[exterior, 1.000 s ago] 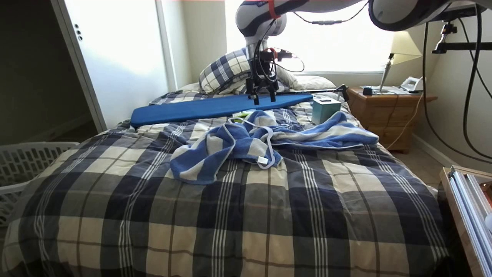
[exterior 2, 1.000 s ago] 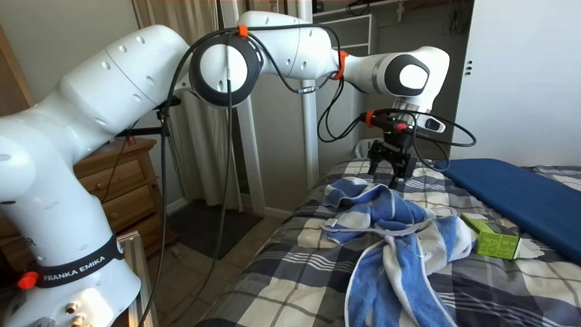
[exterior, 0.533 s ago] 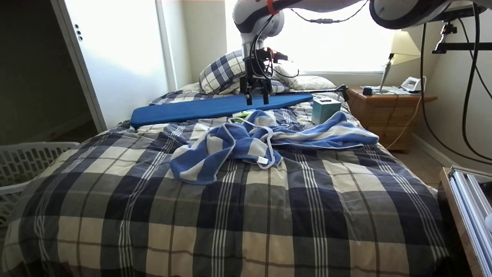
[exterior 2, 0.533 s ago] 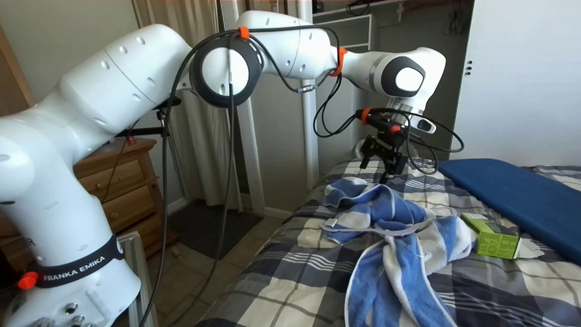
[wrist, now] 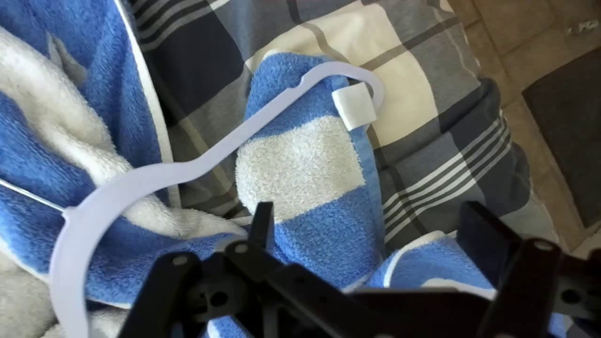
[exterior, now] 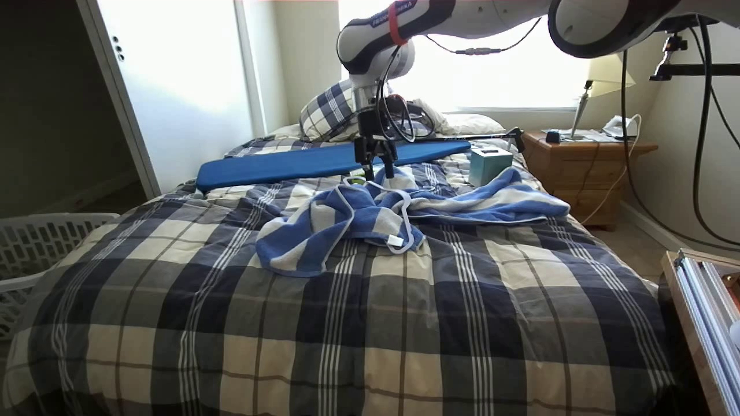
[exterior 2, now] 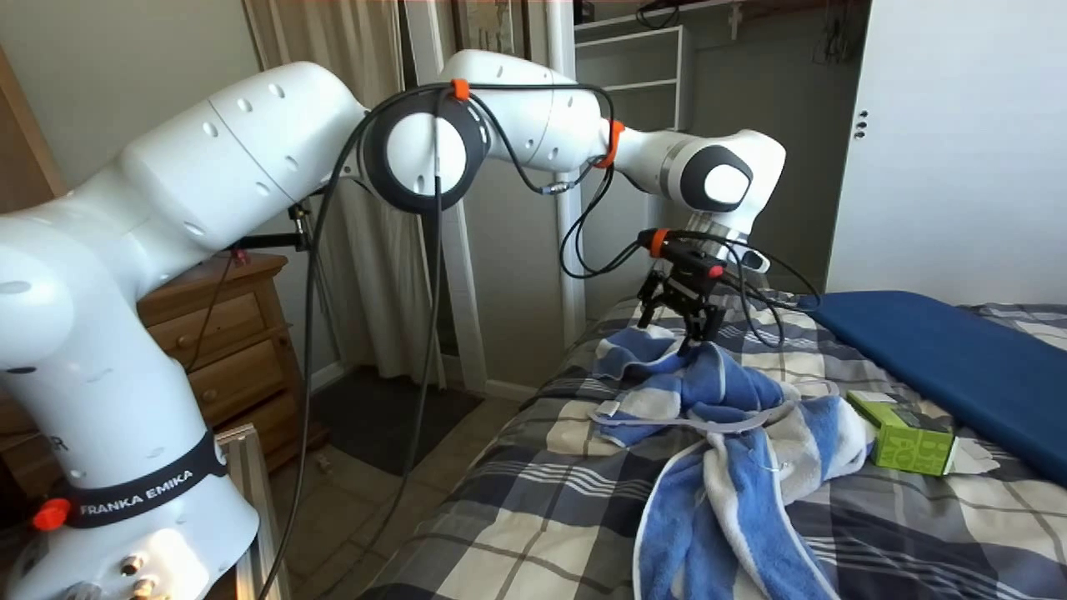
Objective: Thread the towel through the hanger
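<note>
In an exterior view the blue-and-white towel (exterior: 324, 222) is lying bunched mid-frame on the plaid bedspread (exterior: 381, 335), long axis running left to right, one end pointing lower left, the other pointing right. Wrist view: pale hanger (wrist: 225, 148) is running diagonally, arm tip curling at upper right, shoulder bending down at lower left, arm crossing a towel flap. I'm hovering my claw (wrist: 368, 217) above the towel, fingers standing wide apart; can't tell whether a tip is touching cloth
</note>
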You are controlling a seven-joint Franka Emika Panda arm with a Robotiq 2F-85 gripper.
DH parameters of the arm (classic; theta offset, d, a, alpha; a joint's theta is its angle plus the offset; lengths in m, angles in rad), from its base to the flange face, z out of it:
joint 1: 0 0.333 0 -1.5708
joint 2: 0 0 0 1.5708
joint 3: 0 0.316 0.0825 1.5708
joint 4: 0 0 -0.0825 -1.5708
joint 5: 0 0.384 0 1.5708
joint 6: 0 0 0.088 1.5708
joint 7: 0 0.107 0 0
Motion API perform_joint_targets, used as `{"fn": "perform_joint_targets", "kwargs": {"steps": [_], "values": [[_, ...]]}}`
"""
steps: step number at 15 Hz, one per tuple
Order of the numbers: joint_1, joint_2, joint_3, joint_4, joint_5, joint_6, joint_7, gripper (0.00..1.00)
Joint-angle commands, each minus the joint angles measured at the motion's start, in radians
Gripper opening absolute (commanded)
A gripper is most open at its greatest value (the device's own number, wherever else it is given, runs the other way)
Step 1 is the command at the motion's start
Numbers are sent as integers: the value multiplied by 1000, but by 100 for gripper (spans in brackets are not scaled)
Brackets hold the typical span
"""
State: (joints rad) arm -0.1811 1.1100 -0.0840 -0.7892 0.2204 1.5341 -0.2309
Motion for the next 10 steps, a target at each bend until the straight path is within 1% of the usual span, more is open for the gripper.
{"fn": "perform_joint_targets", "kwargs": {"steps": [1,5,7,9,10], "values": [[8,37,-1,-36,-14,100,-79,100],[9,95,-9,-62,-9,286,-113,100],[5,116,-2,-72,-5,344,-150,100],[-3,127,10,-84,5,370,-188,100],[-6,125,16,-95,10,380,-207,75]]}}
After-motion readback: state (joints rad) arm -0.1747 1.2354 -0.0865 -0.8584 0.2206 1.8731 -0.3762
